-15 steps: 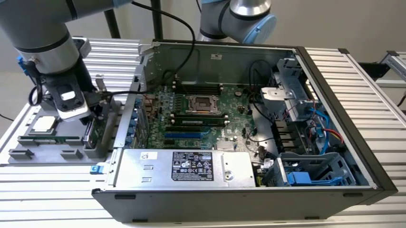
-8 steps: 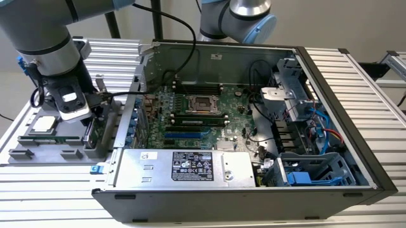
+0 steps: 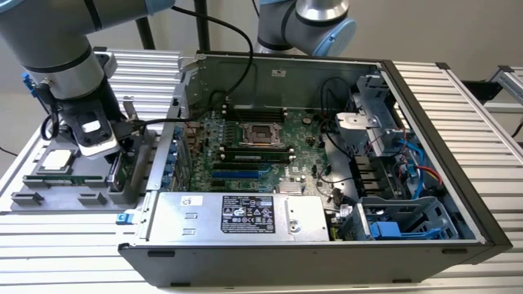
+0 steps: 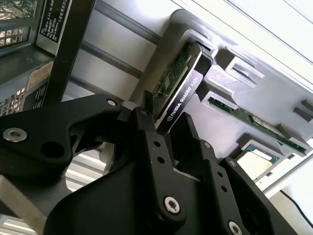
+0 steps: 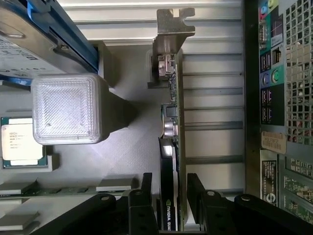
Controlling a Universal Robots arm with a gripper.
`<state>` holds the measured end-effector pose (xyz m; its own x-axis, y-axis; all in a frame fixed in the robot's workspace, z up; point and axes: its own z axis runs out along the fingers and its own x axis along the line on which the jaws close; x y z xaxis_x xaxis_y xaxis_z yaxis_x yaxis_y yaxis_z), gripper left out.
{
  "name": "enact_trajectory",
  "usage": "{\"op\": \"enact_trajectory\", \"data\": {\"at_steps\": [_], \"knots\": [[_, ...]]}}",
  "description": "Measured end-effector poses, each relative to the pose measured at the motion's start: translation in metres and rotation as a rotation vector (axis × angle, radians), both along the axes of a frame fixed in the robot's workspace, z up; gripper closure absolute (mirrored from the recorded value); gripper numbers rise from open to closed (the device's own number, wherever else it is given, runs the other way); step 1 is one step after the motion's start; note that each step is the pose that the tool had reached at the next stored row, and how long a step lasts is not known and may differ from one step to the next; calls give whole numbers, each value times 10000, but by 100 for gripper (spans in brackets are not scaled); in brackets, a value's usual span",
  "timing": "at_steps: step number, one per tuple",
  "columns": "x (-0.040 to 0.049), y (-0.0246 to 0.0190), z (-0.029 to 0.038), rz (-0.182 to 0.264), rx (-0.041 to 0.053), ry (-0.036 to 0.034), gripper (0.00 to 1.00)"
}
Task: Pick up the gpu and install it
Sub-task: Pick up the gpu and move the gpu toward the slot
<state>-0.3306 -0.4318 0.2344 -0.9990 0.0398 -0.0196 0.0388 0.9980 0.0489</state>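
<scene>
The gpu [image 5: 170,147] stands on edge in a slot of the grey holder tray [image 3: 49,199], at the exterior view's left beside the open computer case [image 3: 425,153]. It is a green card with a black cooler, and its silver end bracket [image 5: 173,24] is at one end. My gripper [image 5: 171,182] is down over the card's middle, one black finger on each side and a thin gap to each face. In the second wrist view the fingers [image 4: 146,127] flank the gpu [image 4: 183,90]. The gripper [image 3: 114,153] is open.
The tray also holds a processor chip [image 5: 22,142], a memory stick [image 3: 65,180], a hard drive with a blue frame [image 5: 39,29] and a ribbed white block [image 5: 66,107]. The case's rear panel [image 5: 279,98] stands close beside the card. Inside the case lie the motherboard [image 3: 261,147] and power supply [image 3: 237,214].
</scene>
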Motion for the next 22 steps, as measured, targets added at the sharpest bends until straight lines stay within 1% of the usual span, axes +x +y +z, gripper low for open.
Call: {"op": "enact_trajectory", "data": {"at_steps": [11, 12, 22], "knots": [[0, 0, -8, 1, 0, -1, 0], [0, 0, -8, 0, 0, -1, 100], [0, 0, -10, 0, 0, 0, 100]]}}
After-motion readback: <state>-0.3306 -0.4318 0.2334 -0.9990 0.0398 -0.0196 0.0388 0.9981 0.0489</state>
